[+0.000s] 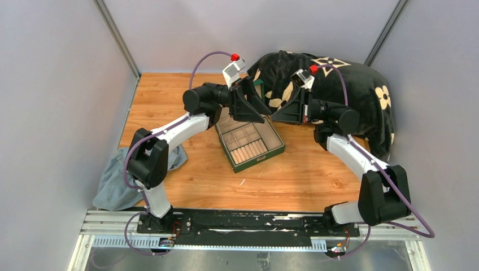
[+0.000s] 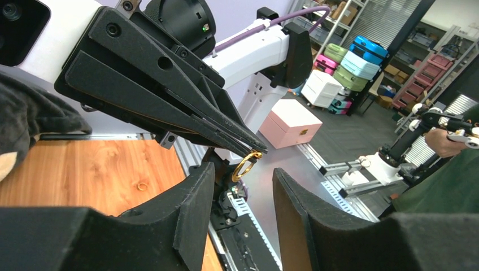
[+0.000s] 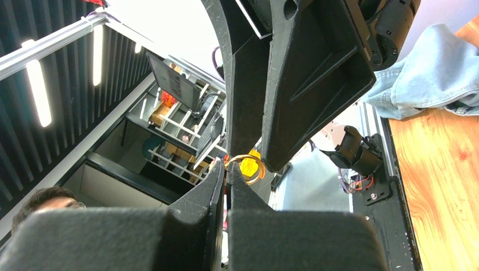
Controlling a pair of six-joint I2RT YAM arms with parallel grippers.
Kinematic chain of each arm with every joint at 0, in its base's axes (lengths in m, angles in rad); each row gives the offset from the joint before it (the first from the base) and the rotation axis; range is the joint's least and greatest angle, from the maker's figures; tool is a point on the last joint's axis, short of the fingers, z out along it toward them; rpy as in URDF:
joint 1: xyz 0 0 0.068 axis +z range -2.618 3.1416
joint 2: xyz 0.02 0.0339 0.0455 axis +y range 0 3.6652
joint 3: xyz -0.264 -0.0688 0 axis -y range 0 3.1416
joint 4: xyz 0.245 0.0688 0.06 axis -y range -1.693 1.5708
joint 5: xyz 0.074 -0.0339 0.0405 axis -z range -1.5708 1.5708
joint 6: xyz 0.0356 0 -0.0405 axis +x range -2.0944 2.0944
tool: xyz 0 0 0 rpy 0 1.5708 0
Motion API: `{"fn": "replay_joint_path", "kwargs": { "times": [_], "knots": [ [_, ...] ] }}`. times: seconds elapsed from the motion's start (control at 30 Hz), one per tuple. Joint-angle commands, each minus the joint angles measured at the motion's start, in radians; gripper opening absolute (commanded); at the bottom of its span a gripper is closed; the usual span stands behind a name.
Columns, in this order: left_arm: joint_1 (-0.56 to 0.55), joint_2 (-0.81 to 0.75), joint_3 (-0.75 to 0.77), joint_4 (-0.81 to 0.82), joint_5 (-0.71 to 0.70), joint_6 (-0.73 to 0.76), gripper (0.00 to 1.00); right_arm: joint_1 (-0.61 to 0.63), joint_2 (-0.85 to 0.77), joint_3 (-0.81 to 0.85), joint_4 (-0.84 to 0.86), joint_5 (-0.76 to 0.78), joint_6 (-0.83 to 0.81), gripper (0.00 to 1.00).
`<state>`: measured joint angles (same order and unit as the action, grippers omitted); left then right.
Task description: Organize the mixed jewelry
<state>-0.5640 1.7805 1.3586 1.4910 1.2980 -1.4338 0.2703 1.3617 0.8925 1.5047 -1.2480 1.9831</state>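
Gold-coloured small ring (image 2: 247, 165) | hanging above the green compartmented box (image 1: 257, 162) | right gripper (image 3: 227, 169) clamped on its rim | left gripper (image 2: 243, 174) part-open, empty, ring dead ahead of its gap, tip to tip

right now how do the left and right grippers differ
The right gripper is shut; the left gripper is open. The right pinches the gold ring at its tips; the left's jaws stand apart either side of it, not gripping. Both meet tip to tip near the green box.
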Motion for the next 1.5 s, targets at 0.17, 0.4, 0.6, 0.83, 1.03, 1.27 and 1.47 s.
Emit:
{"fn": "replay_joint_path", "kwargs": {
  "times": [0.17, 0.4, 0.6, 0.83, 1.03, 1.27, 1.47],
  "knots": [
    [0.003, -0.042, -0.021, 0.072, 0.016, 0.002, 0.38, 0.023, 0.013, 0.024, 0.091, 0.001, -0.011, 0.0],
    [0.003, -0.049, -0.036, 0.072, 0.019, 0.004, 0.33, 0.023, 0.019, 0.031, 0.092, 0.001, -0.012, 0.0],
    [0.004, -0.048, -0.036, 0.072, 0.01, 0.003, 0.31, 0.023, 0.02, 0.033, 0.091, 0.003, -0.013, 0.0],
    [0.003, -0.043, -0.033, 0.072, 0.001, -0.004, 0.26, 0.023, 0.02, 0.033, 0.091, 0.003, -0.013, 0.0],
    [0.001, -0.043, -0.029, 0.072, -0.002, -0.01, 0.26, 0.024, 0.025, 0.031, 0.092, 0.004, -0.016, 0.0],
    [-0.002, -0.035, -0.019, 0.072, -0.001, -0.013, 0.19, 0.027, 0.032, 0.035, 0.092, 0.004, -0.017, 0.0],
    [-0.002, -0.03, -0.012, 0.072, -0.004, -0.02, 0.08, 0.033, 0.041, 0.037, 0.089, 0.004, -0.017, 0.0]
  ]
}}
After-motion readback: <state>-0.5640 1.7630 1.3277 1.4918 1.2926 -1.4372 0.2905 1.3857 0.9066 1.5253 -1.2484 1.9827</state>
